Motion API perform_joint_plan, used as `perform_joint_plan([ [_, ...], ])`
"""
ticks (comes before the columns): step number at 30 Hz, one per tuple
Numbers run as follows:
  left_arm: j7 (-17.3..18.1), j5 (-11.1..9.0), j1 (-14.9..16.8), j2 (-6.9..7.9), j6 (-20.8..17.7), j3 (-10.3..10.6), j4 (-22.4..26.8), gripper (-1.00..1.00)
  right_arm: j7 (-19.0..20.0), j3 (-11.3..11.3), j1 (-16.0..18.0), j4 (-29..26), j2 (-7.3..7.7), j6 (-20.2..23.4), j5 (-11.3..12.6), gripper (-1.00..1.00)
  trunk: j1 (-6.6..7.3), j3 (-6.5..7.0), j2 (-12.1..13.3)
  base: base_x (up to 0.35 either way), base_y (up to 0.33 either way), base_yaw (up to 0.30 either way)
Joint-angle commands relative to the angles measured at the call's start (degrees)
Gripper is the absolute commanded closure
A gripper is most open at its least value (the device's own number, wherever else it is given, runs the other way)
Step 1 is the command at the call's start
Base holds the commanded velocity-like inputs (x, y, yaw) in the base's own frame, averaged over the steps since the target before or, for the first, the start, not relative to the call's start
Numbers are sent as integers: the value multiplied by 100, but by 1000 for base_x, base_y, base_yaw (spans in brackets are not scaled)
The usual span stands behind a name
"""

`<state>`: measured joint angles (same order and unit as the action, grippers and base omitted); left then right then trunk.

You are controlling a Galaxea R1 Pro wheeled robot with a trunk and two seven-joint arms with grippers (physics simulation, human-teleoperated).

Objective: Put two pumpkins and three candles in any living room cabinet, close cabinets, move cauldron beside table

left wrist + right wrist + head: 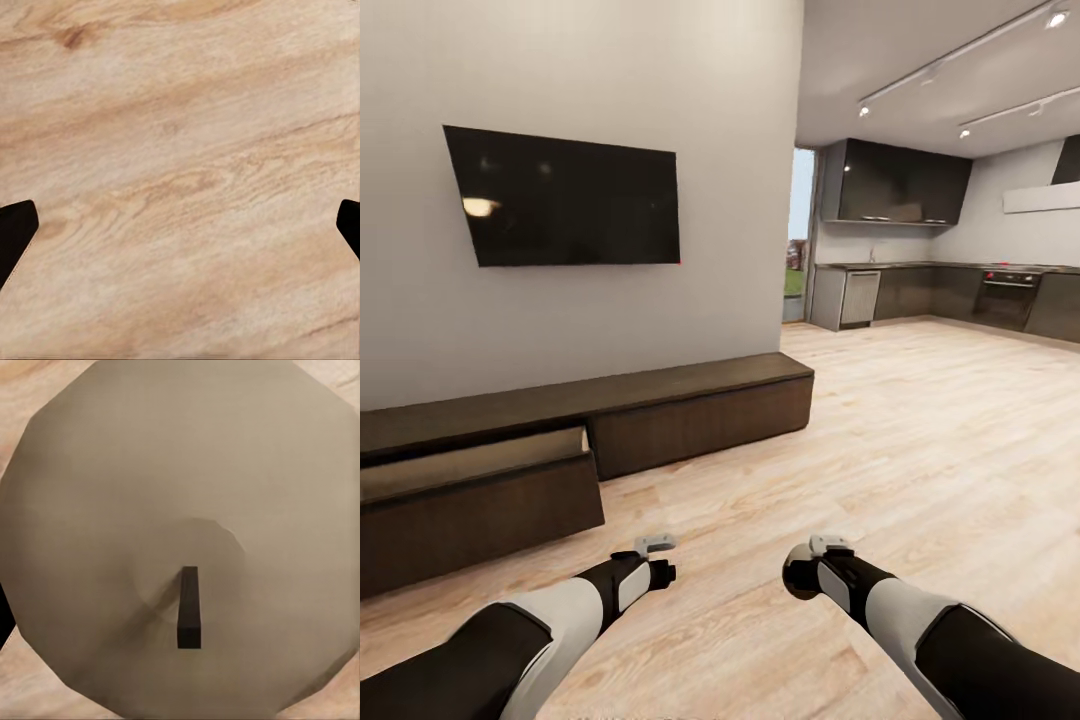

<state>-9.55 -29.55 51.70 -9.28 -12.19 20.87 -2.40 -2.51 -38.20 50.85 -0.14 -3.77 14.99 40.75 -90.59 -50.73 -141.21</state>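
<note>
The cabinet runs along the wall from 9 to 12 o'clock, below the television. Its open drawer projects at 10 o'clock. The kitchen counter lies far off at 1 to 2 o'clock. A candle sits between the right gripper's fingers.

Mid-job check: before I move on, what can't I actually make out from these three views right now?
- Open drawer of the cabinet, head view: its inside is hidden behind its own front panel.
- Cabinet's left end: cut off by the picture edge.
- Candle, right wrist view: so close that the right gripper's fingers can barely be seen, so its grip is unclear.
- Left gripper, left wrist view: fingertips at the edges, wood floor between.
</note>
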Motion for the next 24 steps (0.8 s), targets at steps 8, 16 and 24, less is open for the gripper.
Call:
perform_joint_plan([
  [8, -12, -52, 7, -4, -11, 49, -12, -100, -21, -57, 4, -4, 0, 21, 56, 100, 2, -6, -3, -8, 0, 280],
  [16, -12, -56, 7, -4, -10, 49, -10, -100, -21, -62, 4, -4, -1, 21, 56, 100, 2, -6, -3, 0, 0, 281],
  [24, -12, -55, 7, -1, -11, 49, -9, -100, -21, -64, 4, -4, -1, 21, 56, 100, 2, -4, -3, 0, 0, 281],
])
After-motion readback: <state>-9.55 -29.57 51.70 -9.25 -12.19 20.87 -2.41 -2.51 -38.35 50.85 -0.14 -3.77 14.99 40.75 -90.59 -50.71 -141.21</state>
